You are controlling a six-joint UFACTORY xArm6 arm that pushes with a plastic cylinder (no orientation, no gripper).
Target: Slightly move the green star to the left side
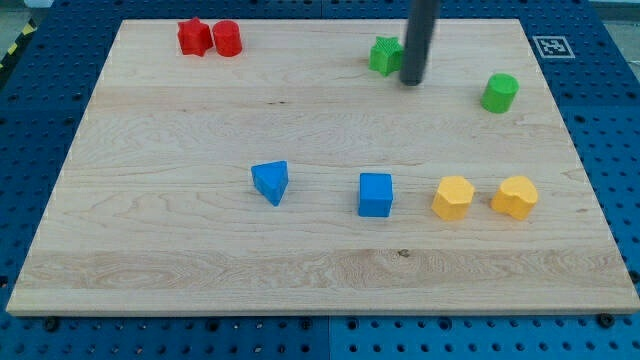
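The green star [384, 55] lies near the view's top, right of centre, on the wooden board [180, 270]. My tip [411, 81] stands right against the star's right side, slightly below it; the dark rod rises to the view's top and hides the star's right edge. Whether the tip touches the star cannot be told.
A green cylinder [499, 92] sits to the right of the tip. A red star [193, 37] and a red cylinder [227, 38] sit at top left. A blue triangle [271, 182], a blue cube [376, 194] and two yellow blocks [452, 197] [515, 196] lie in a row lower down.
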